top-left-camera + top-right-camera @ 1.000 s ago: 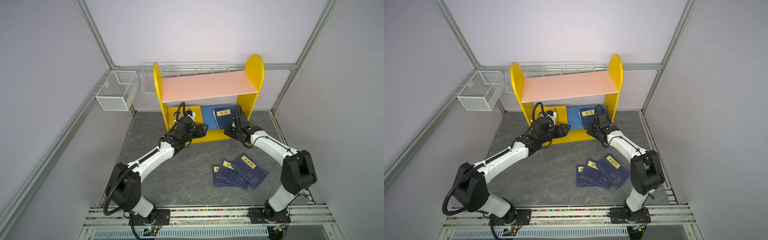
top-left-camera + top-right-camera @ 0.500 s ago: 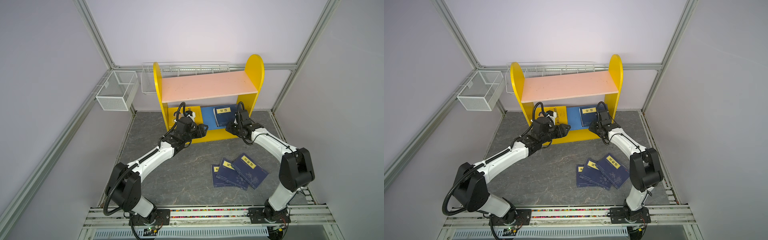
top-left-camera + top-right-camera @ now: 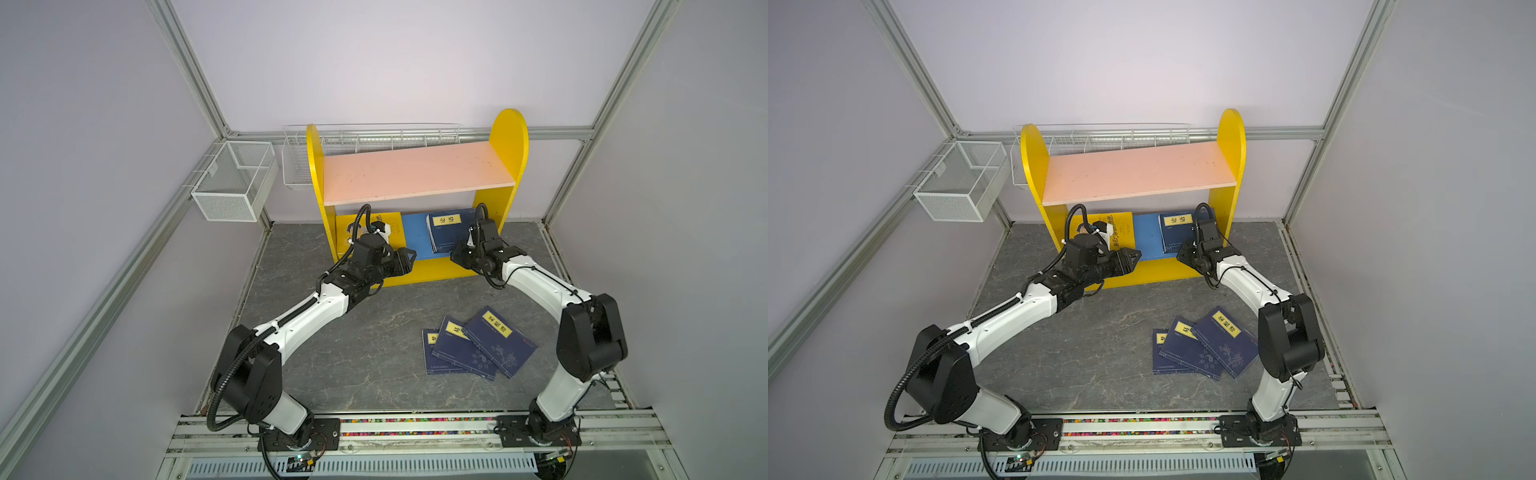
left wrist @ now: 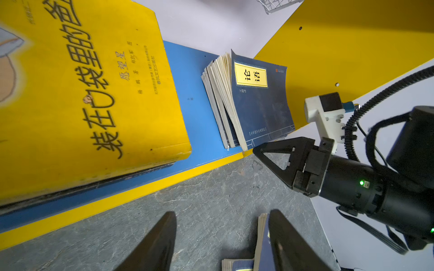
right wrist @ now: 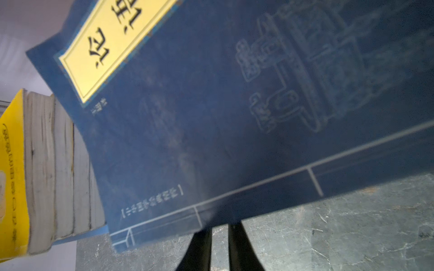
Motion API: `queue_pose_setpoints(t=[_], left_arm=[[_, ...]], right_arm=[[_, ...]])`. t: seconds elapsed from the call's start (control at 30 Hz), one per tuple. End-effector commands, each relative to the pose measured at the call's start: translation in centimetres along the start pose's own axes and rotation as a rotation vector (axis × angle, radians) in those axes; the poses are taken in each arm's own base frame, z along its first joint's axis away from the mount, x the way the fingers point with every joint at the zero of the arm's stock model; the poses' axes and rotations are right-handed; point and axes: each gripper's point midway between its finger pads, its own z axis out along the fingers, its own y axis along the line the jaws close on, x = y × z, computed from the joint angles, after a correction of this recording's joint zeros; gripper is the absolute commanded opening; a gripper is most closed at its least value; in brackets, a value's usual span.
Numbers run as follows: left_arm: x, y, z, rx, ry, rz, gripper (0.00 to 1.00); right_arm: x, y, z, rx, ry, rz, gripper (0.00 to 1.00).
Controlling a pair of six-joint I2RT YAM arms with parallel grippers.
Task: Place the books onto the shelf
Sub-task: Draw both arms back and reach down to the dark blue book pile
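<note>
The jaws of the right gripper (image 3: 455, 255) are almost shut and hold nothing. Their tips are right at the bottom edge of the front navy book (image 3: 446, 235) on the shelf (image 3: 509, 137), and they look to be touching it. The jaws of the left gripper (image 3: 409, 259) stand open with nothing between them. They float just in front of the shelf's low yellow strip.

Closest to the robot, three navy books (image 3: 478, 347) lie flat on the grey worktop (image 3: 353, 353). They are fanned over each other, near the right arm. Farther back stands the shelf. On its blue lower board (image 3: 415, 239), yellow books (image 3: 395, 237) sit on the left side. A small bunch of navy books sits on the right side. Above them is the pink upper board (image 3: 415, 174). Behind it hang white wire baskets (image 3: 232, 187).

Since one second ago, the right arm has leaned in a little closer to the shelf. The left arm and the three books on the worktop have not moved.
</note>
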Motion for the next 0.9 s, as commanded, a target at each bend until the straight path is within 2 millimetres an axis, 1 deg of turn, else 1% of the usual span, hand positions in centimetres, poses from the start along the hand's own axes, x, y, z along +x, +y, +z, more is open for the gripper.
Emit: queue_pose_setpoints(t=[0.0,0.17,0.27,0.4,0.5,0.6,0.67,0.73,0.77,0.8,0.87], left_arm=[[-0.1,-0.1,0.0,-0.006,0.004,0.018,0.63],[0.0,-0.2,0.1,-0.005,0.01,0.022,0.63],[0.1,-0.2,0.2,0.0,0.02,0.028,0.63],[0.4,-0.3,0.3,0.001,0.033,0.052,0.63],[0.8,-1.0,0.4,0.008,0.055,0.113,0.63],[2.0,-2.6,1.1,0.036,0.106,0.214,0.63],[3.4,-4.1,1.8,0.072,0.158,0.292,0.63],[5.5,-5.7,2.9,0.122,0.227,0.384,0.63],[6.6,-6.2,3.5,0.14,0.259,0.422,0.63],[7.9,-6.9,4.3,0.162,0.297,0.467,0.63],[10.3,-7.6,5.7,0.197,0.366,0.522,0.64]], right_arm=[[-1.2,1.2,0.2,-0.038,-0.029,0.014,0.18],[-1.5,1.3,0.5,-0.036,-0.031,0.008,0.18],[-1.4,1.0,0.2,-0.025,-0.029,0.008,0.18],[-1.1,0.3,-1.4,-0.009,-0.045,0.004,0.2],[-0.7,-0.9,-3.4,0.021,-0.051,0.007,0.29],[0.0,-3.6,-5.7,0.085,-0.046,0.042,0.4],[0.9,-6.6,-7.2,0.15,-0.032,0.099,0.46],[2.4,-10.6,-9.0,0.247,-0.007,0.182,0.6],[3.1,-12.4,-9.9,0.284,0.002,0.217,0.67],[4.0,-14.3,-10.9,0.329,0.012,0.259,0.76],[6.2,-17.4,-12.8,0.403,0.044,0.328,0.95]])
